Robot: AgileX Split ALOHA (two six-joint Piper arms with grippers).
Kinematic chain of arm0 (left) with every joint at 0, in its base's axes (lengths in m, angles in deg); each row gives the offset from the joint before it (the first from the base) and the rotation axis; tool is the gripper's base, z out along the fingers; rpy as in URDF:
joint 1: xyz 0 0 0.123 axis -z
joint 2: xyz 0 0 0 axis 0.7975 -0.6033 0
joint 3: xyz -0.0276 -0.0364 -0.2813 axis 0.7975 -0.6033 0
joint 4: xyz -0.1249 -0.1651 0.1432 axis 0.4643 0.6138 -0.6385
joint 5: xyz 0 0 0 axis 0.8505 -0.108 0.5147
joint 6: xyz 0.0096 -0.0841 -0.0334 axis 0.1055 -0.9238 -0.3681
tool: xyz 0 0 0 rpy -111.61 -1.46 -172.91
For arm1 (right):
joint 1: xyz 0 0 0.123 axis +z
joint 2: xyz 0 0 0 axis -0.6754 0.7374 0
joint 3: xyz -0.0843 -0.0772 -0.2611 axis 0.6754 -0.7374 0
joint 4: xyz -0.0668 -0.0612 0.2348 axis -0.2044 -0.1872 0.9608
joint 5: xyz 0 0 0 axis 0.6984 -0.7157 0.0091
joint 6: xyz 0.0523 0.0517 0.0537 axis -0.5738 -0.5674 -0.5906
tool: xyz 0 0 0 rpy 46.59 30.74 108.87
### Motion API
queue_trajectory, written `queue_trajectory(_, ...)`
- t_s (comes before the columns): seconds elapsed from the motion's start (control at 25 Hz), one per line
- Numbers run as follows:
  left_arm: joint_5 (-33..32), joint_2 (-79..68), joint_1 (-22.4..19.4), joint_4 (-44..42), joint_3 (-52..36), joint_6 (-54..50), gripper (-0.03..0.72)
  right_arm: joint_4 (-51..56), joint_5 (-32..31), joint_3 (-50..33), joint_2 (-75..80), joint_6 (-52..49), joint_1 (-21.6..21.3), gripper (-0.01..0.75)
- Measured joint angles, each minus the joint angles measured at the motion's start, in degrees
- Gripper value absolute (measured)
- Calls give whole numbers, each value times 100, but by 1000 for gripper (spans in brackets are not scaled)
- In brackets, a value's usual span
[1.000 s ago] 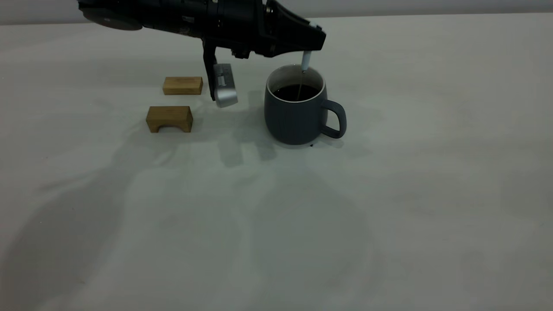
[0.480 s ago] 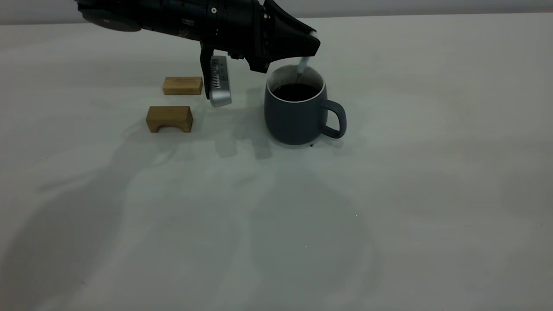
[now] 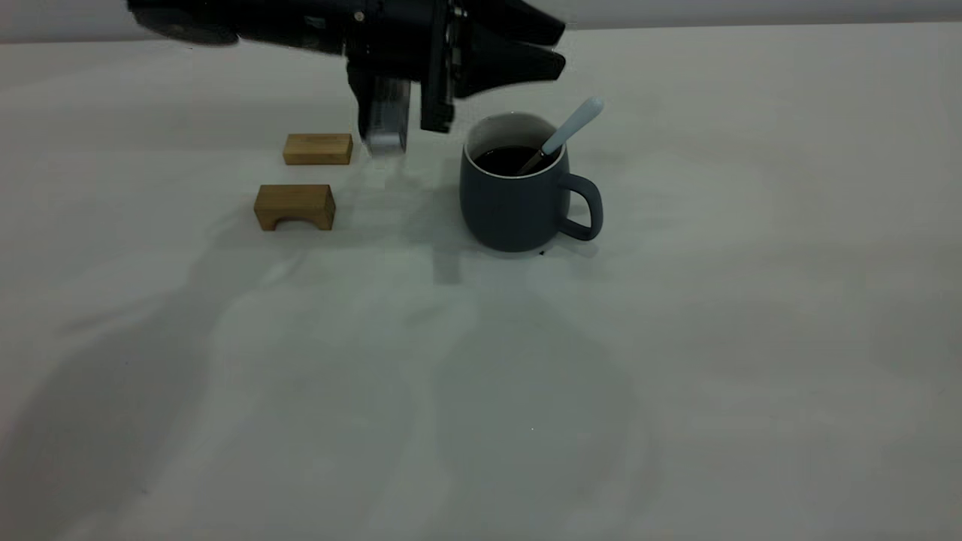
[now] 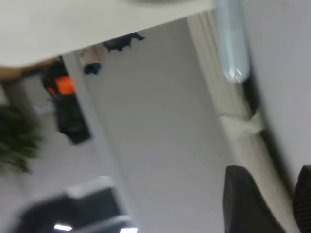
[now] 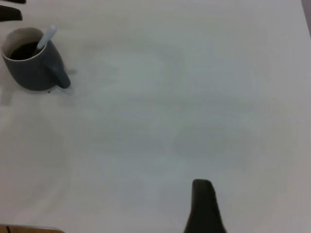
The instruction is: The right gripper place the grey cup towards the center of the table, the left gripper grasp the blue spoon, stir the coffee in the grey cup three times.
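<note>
From outside, my left gripper [image 3: 552, 49] hangs above and just behind the grey cup [image 3: 515, 199] on the table [image 3: 676, 338], its fingers spread and holding nothing, while the blue spoon [image 3: 565, 134] leans free on the cup's rim, bowl in the coffee [image 3: 505, 158]. Through my right wrist camera, the cup [image 5: 31, 65] sits well away from my right gripper [image 5: 204, 206]; that one's fingers stand open.

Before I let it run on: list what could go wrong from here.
1. The spoon leans loose on the cup rim, handle overhanging; it could tip out or flick coffee.
2. The left gripper is open just above the cup; a low sweep might knock the spoon or cup.
</note>
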Motion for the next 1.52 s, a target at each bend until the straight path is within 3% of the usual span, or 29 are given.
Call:
queue_trajectory(0.24,-13,1069,-318,-1244,0,3651,329,0,0,0,0,0,0,591)
queue_trajectory(0.36,63,1770,-497,-2324,0,5213,329,0,0,0,0,0,0,591)
queue_trajectory(0.52,69,2786,-606,-4138,0,6485,329,0,0,0,0,0,0,591)
queue_trajectory(0.64,39,3559,-612,-5431,0,6756,329,0,0,0,0,0,0,591)
queue_trajectory(0.84,-16,4818,-612,-6685,0,6792,329,0,0,0,0,0,0,591)
queue_trajectory(1.0,-89,5613,-612,-6984,0,6277,329,0,0,0,0,0,0,591)
queue_trajectory(1.16,-293,6371,-612,-7295,-6,4827,329,0,0,0,0,0,0,591)
queue_trajectory(1.32,-1003,6947,-612,-8276,-15,2925,329,0,0,0,0,0,0,591)
queue_trajectory(1.52,-1003,7374,-612,-9213,-266,1516,329,4,0,0,0,0,0,591)
